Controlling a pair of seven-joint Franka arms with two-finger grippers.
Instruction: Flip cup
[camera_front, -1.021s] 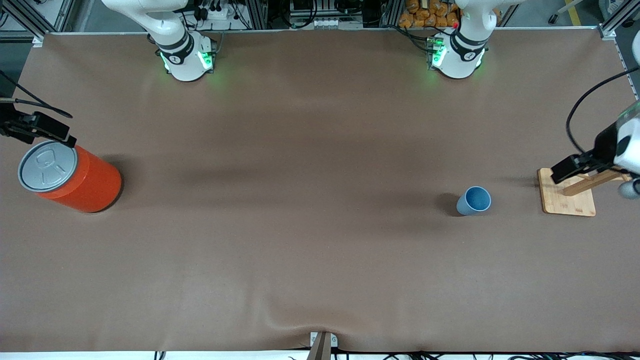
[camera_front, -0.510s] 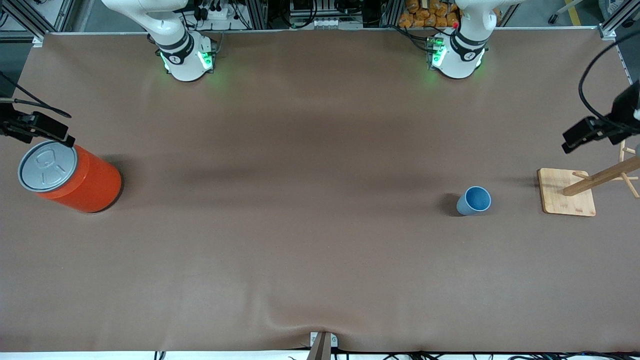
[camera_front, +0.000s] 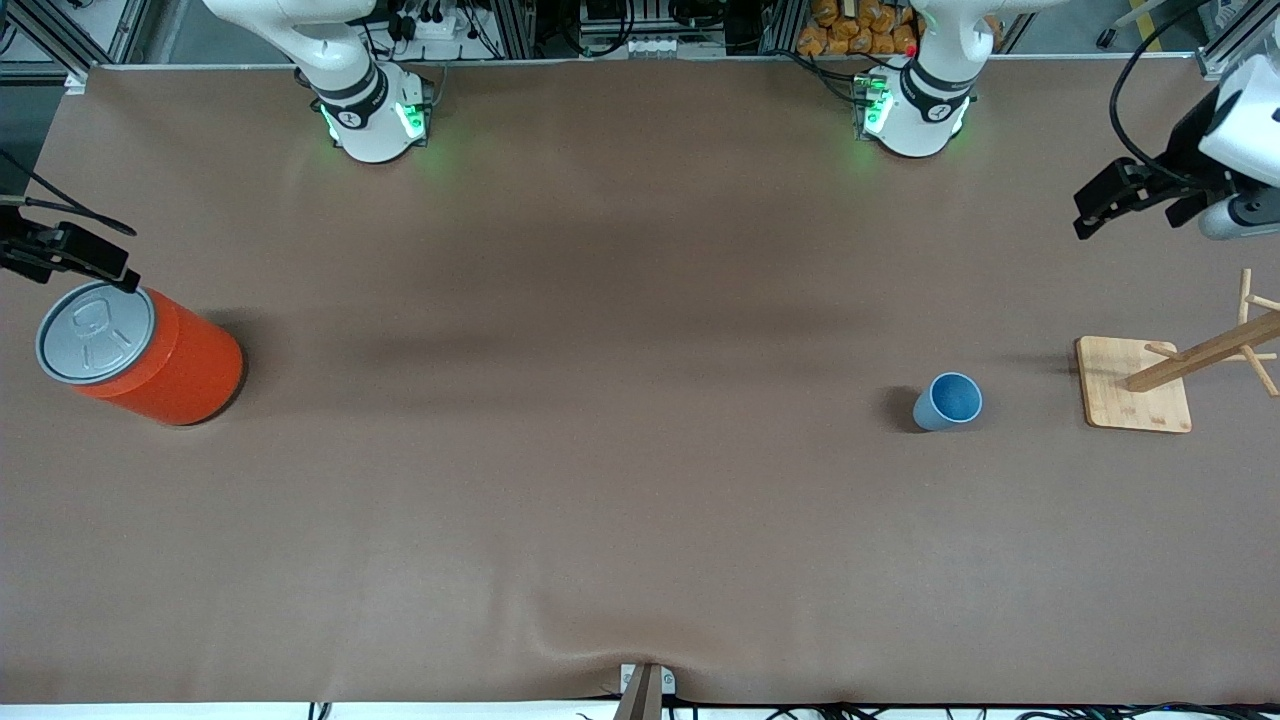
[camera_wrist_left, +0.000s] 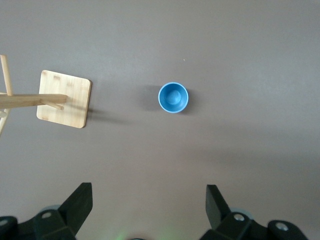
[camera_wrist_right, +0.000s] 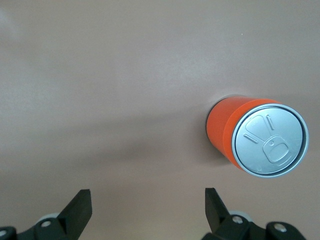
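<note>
Since the earlier frames my left gripper (camera_front: 1090, 210) has lifted off the wooden stand (camera_front: 1135, 385) and drawn back toward the left arm's base; it now hangs high over bare table at that end, jaws spread wide, nothing held. My right gripper (camera_front: 120, 283) waits high above the table, off to the side of the orange can (camera_front: 150, 355) at the right arm's end, jaws also wide and empty. Cup (camera_front: 948, 401) stands upright, mouth up, alone on the mat, near the stand's base plate and well apart from the can. Judgement: small thin plastic, so light, fairly stiff, smooth enough to slip; I would pinch across the wall near the rim, gently, then rotate. Left wrist view looks straight down into the cup (camera_wrist_left: 173, 97), confirming open mouth and empty interior, which the front view shows only obliquely. Right wrist view shows the can (camera_wrist_right: 260, 140) only, no cup.
</note>
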